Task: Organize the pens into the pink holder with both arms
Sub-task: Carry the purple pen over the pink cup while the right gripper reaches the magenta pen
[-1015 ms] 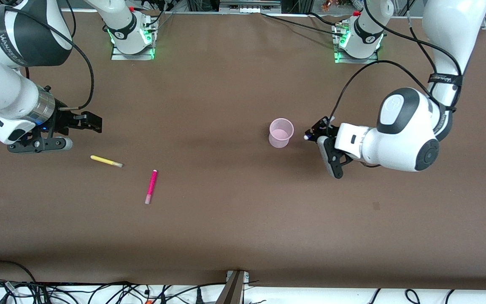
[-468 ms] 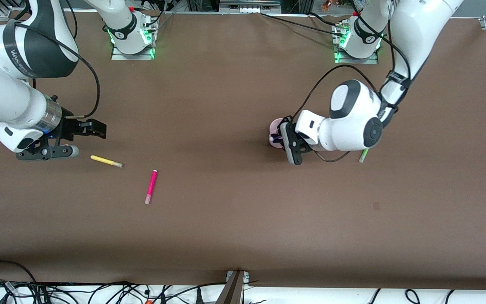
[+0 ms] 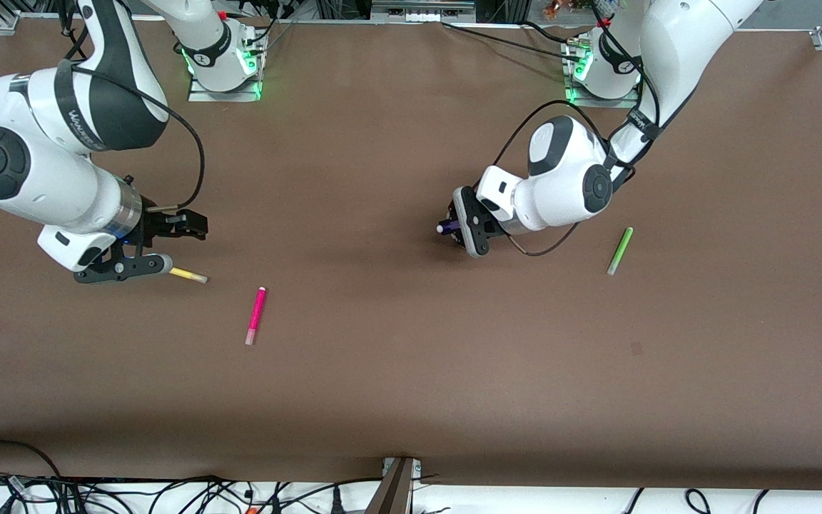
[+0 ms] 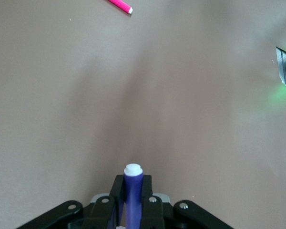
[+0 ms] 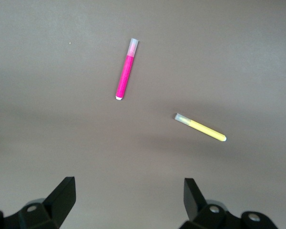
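My left gripper (image 3: 454, 228) is shut on the dark purple pen (image 3: 445, 228), whose pale end points outward; in the left wrist view the pen (image 4: 133, 183) stands between the fingers. The pink holder is hidden under the left hand. My right gripper (image 3: 195, 227) is open and empty well above the yellow pen (image 3: 188, 275), whose one end is under the right wrist. In the right wrist view the yellow pen (image 5: 200, 127) and magenta pen (image 5: 124, 70) lie ahead of the open gripper (image 5: 128, 195). The magenta pen (image 3: 255, 316) lies nearer the front camera. The light green pen (image 3: 619, 250) lies toward the left arm's end.
The brown table (image 3: 397, 371) carries only the pens and the pink holder. The two arm bases (image 3: 224, 68) with green lights stand along its top edge. Cables lie along the table's edge nearest the front camera.
My left arm swung with the purple pen toward the right arm's end, covering the pink holder and uncovering the green pen. My right gripper moved closer to the yellow pen.
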Action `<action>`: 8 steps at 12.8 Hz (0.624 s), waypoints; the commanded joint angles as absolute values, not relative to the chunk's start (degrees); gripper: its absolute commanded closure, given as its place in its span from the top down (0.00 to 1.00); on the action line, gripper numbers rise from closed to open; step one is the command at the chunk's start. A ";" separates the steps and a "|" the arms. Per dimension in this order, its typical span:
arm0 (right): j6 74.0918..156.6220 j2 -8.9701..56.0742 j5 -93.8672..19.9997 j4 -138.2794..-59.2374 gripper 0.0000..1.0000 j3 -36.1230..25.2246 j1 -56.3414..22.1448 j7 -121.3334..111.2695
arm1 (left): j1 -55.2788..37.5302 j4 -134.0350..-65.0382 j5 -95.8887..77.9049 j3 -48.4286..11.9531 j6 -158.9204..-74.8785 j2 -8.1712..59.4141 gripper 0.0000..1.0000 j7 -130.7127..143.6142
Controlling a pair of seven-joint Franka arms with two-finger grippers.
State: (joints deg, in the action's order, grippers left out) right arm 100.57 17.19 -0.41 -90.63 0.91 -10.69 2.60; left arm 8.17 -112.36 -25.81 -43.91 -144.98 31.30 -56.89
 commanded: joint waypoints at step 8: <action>116.69 29.25 -1.84 -95.19 0.99 0.97 -13.18 12.39 | 13.26 -112.68 -27.51 -47.02 -140.03 22.87 1.00 -50.32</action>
State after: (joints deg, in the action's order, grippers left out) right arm 113.17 26.59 -0.78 -94.84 0.99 -13.12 10.81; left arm 11.66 -112.35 -25.90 -46.71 -144.19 28.51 -54.93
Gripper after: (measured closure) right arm 0.000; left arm 0.009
